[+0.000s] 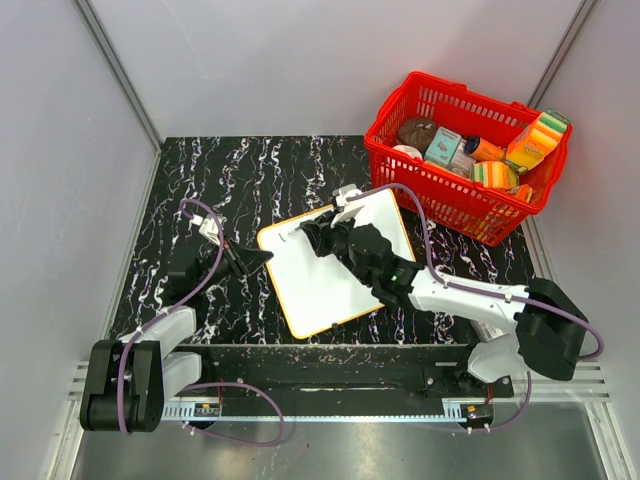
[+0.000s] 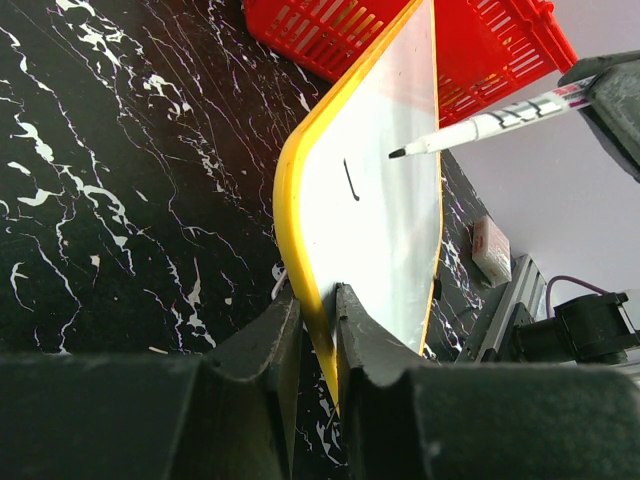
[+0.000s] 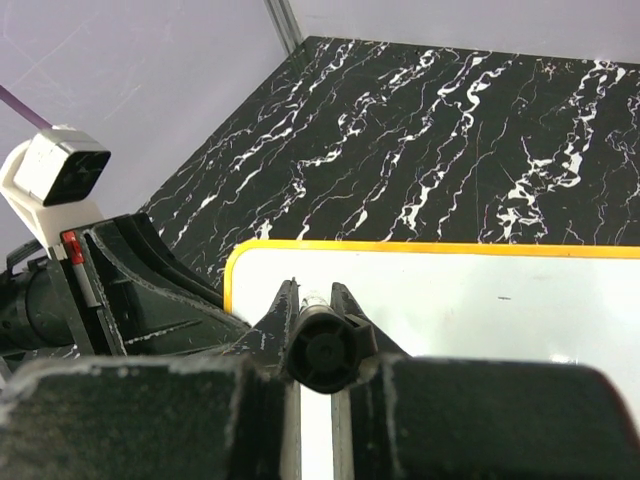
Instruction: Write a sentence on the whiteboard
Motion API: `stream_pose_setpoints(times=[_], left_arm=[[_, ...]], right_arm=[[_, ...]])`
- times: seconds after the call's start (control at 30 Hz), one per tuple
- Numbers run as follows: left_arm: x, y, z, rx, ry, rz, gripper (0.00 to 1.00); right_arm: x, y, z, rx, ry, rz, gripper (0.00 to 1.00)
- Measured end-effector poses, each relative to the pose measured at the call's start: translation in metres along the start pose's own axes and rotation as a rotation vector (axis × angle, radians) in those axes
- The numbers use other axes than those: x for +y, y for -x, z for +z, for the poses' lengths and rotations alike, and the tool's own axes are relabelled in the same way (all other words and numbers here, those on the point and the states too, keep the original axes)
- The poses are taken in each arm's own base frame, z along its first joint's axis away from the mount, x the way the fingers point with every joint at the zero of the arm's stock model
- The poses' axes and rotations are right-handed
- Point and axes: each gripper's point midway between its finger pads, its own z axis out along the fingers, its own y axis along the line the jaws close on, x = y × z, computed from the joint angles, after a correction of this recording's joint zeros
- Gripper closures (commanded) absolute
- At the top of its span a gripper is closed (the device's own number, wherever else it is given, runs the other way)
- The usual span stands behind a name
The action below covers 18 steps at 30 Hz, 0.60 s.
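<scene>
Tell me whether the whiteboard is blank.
No, the whiteboard bears a short black stroke near the tip of the marker.

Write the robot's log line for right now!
left gripper: clamps whiteboard edge | right gripper: holds marker | written: one short stroke

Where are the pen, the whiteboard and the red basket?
pen (image 2: 490, 124), left wrist view, on its white barrel.
whiteboard (image 1: 320, 285), top external view, on its bare white face.
red basket (image 1: 440, 200), top external view, on its near wall.
</scene>
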Motion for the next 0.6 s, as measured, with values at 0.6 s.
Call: stream_pose_setpoints(times=[0.6], left_arm=[[0.000,0.000,0.000,-0.001,-0.003,0.003,1.00]], right_arm=[[0.003,-0.001,0.014,0.002,-0.012,-0.012,1.00]])
